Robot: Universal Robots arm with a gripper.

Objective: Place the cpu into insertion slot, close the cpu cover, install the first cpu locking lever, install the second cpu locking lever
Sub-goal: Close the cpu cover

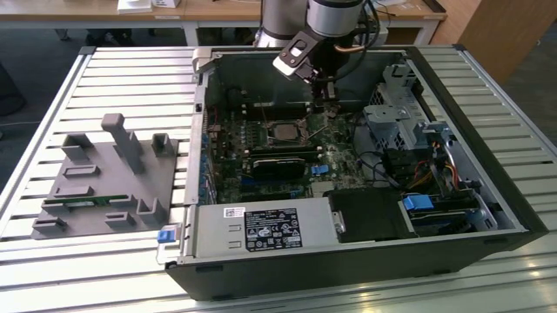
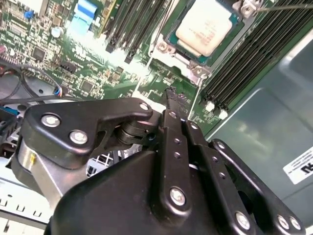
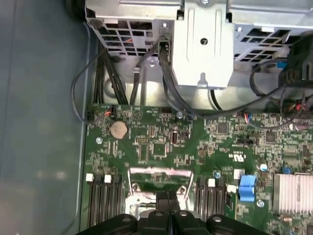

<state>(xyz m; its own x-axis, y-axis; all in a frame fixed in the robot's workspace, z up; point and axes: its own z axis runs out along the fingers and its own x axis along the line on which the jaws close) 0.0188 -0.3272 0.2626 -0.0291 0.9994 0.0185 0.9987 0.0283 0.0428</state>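
Observation:
The cpu (image 2: 203, 27), a pale silver square chip, lies in the insertion slot (image 1: 284, 132) on the green motherboard. The silver cpu cover (image 2: 168, 49) stands open beside it. A thin wire locking lever (image 2: 288, 7) sticks up beside the socket, also seen as a slanted line (image 1: 319, 137) in the exterior view. My gripper (image 2: 171, 93) is shut with nothing between its fingers. It hangs just beyond the socket's far edge (image 1: 323, 107), slightly above the board. In the first wrist view the joined fingertips (image 3: 167, 198) stand over the socket's silver frame (image 3: 156, 172).
The open computer case (image 1: 487, 195) holds a metal drive cage (image 1: 392, 117), cables, black memory slots (image 2: 254, 54) and a power supply (image 1: 265, 229). A black block (image 1: 278, 163) sits near the socket. A grey fixture (image 1: 109, 182) lies on the slatted table at the exterior view's left.

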